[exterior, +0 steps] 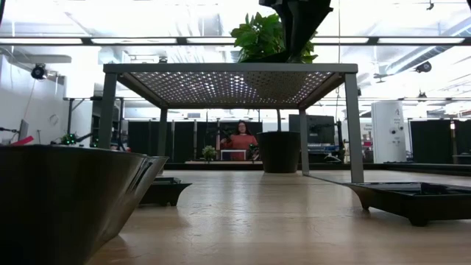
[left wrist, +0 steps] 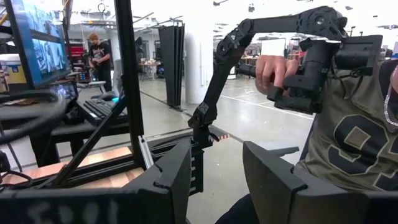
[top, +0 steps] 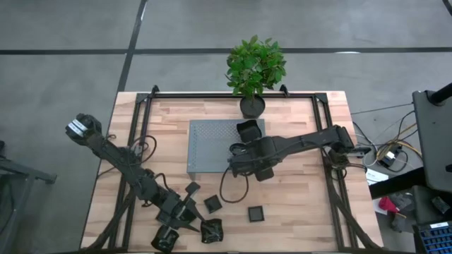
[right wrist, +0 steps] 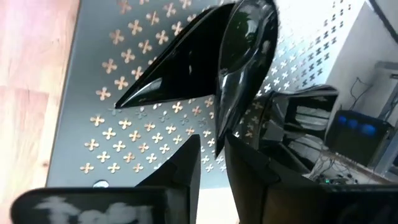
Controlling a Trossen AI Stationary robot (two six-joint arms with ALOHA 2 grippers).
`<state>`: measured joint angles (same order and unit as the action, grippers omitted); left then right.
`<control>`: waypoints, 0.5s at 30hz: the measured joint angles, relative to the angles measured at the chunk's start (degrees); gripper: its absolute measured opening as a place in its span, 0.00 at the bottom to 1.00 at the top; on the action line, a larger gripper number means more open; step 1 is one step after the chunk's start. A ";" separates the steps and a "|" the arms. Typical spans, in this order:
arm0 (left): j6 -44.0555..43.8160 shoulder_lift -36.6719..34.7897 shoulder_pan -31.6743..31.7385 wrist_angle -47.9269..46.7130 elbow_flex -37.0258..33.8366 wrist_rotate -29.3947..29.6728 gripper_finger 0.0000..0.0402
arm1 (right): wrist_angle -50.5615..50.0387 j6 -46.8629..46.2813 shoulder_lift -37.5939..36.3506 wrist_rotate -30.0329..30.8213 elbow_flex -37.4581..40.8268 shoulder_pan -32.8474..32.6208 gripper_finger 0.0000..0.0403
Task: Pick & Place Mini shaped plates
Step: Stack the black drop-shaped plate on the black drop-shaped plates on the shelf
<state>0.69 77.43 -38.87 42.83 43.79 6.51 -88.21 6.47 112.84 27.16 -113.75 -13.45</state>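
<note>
Mini shaped plates are small, glossy black dishes w/ raised rims. Right gripper is pinching one: a teardrop plate, held on edge by its rim, tilted, over the grey perforated platform. Platform's sheet is punched w/ little clover-shaped holes. In the high view another plate sits near the platform's far right corner, just in front of the black plant pot w/ its green plant.

Apart from those two, the plates are on the wooden surface, near edge: a square plate alone toward the middle, another square one left of it, a third by the left arm, plus a couple more at the front edge beside the left gripper. Low view: one dish looms close at left, another at right.

Writing: a large 9 on a person's jersey; faint smudged marks on both wrist mounts, can't read.

Right arm reaches in from the right edge, stretched across to the platform. Left arm comes in from the left, elbow bent, gripper high at the front edge, pointing out past the surface; its fingers stand apart, nothing between them. Left wrist view shows a person's hand on a control handle beyond.
</note>
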 joint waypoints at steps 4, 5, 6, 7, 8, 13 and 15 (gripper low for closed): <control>0.00 0.00 0.00 -0.11 0.00 0.01 0.35 | 0.47 1.22 -0.02 -0.01 0.18 0.25 0.17; 0.00 0.00 0.00 -0.11 0.00 0.01 0.35 | 0.75 1.32 0.06 -0.02 0.18 0.37 0.17; 0.00 0.00 0.00 -0.11 0.00 0.00 0.35 | 1.10 1.45 0.09 -0.03 0.22 0.49 0.18; 0.00 0.00 0.00 -0.11 0.00 0.01 0.35 | 1.50 1.58 0.09 -0.02 0.39 0.57 0.18; -0.01 0.00 0.00 -0.08 0.00 0.00 0.35 | 1.84 1.98 0.09 -0.02 0.55 0.64 0.18; -0.02 0.00 0.00 -0.04 0.00 -0.01 0.35 | 3.17 2.97 0.13 -0.13 1.15 1.25 0.18; 0.00 0.00 0.00 -0.02 0.00 0.00 0.35 | 3.20 3.03 0.13 -0.11 1.37 1.48 0.17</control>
<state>0.69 77.43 -38.87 42.81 43.79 6.51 -85.01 9.50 112.97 27.05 -112.39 -11.98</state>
